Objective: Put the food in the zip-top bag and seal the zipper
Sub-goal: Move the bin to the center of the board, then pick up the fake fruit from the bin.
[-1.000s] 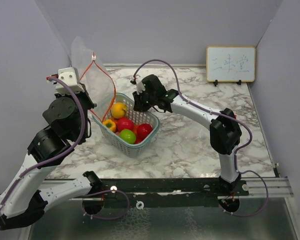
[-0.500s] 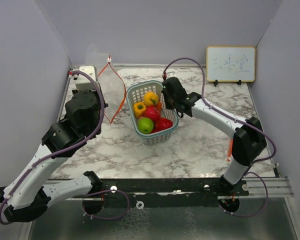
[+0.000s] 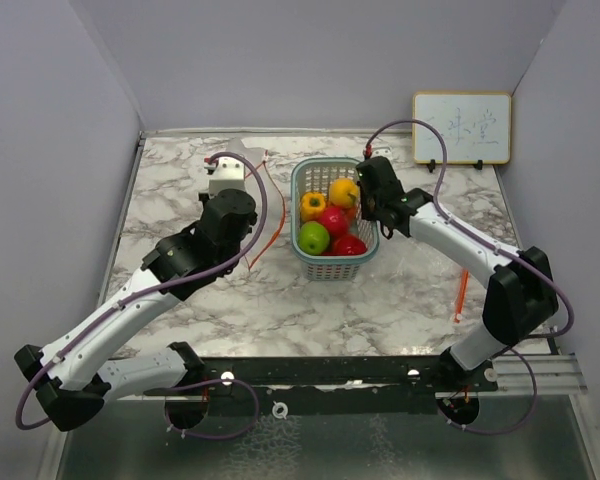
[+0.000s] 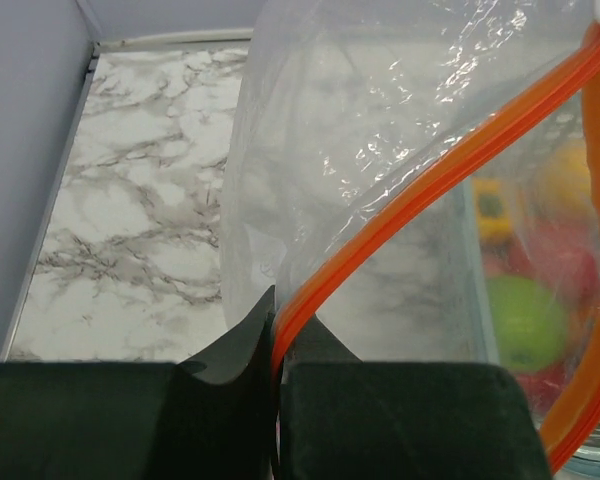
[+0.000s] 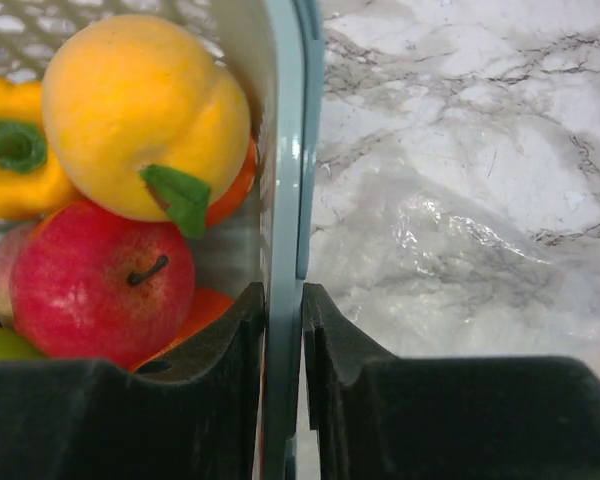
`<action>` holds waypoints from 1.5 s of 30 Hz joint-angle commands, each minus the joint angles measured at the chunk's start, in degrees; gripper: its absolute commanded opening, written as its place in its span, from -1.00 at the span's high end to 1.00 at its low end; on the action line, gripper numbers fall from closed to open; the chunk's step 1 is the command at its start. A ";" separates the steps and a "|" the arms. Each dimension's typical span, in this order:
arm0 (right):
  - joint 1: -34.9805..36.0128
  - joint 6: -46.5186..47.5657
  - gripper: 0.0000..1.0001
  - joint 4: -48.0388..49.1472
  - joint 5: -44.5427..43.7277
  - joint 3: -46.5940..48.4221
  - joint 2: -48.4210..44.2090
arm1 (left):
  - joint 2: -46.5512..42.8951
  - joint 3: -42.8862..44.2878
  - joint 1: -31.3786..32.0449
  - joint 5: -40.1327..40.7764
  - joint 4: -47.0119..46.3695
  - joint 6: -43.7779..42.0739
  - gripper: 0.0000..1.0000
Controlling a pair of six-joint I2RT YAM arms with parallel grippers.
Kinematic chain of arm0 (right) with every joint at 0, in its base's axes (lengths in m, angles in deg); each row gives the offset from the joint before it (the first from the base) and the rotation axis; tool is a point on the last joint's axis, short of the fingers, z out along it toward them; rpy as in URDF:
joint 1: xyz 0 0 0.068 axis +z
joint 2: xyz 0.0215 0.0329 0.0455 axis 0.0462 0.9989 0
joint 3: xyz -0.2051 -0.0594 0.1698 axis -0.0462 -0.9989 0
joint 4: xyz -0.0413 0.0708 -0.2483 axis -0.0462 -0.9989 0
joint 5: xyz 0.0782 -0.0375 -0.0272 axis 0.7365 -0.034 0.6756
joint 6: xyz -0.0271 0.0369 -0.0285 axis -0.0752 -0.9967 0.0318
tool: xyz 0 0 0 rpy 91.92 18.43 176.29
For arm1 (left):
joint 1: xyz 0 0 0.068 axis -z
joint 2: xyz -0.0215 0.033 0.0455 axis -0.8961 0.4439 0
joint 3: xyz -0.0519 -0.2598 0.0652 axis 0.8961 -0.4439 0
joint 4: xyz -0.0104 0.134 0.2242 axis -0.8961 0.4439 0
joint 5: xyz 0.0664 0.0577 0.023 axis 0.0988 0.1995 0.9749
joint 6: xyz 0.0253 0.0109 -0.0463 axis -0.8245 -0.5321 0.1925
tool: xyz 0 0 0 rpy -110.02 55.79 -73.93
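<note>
**Two robot arms: one pinches a clear bag's zipper, the other opens around the rim of a fruit basket**

A teal mesh basket [image 3: 330, 268] stands on a marble table [image 3: 400, 300], seen from above. All the food [image 3: 332, 220] lies inside this basket as a heap of glossy toy fruit. A yellow-orange peach [image 5: 130, 110] with a green leaf rests against the basket's right wall. A yellow pepper [image 3: 312, 205] sits against the basket's left wall. A red apple [image 5: 100, 280] lies in the basket's middle, just under the peach. A green apple [image 3: 313, 238] and another red fruit [image 3: 350, 244] fill the basket's near end.

The right gripper [image 5: 285, 300] is opening around the basket's right rim. One finger is inside the wall, beside the red apple, and the other is outside it.

The left gripper [image 4: 277, 325] hovers just left of the basket's far end. It is clamped tight on the zipper [image 4: 430, 180], the orange strip along the mouth of the zip-top bag [image 4: 380, 110]. The bag is crinkled clear plastic, and it hangs from that pinch beside the basket's left wall. Its mouth gapes open, with the two halves of the zipper spread apart in a loop. In the left wrist view, the fruit in the basket shows as blurred colour through the bag's film.

A small whiteboard [image 3: 461, 128] leans on the back wall, beyond and to the right of the basket. The orange zipper of another clear bag lies on the table well to the basket's right.
</note>
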 commanded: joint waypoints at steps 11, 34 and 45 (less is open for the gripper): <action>0.02 6.43 -0.25 -2.05 16.95 1.86 -12.28 | 2.59 -7.44 -0.32 -3.01 -5.27 8.73 1.00; 0.18 7.19 -0.69 1.30 7.76 17.38 15.67 | -0.87 -15.35 -2.03 -3.08 -4.90 13.47 1.00; 0.87 7.84 -0.16 5.44 3.52 11.62 14.99 | -0.69 -20.78 -3.27 -5.16 -6.08 18.21 1.00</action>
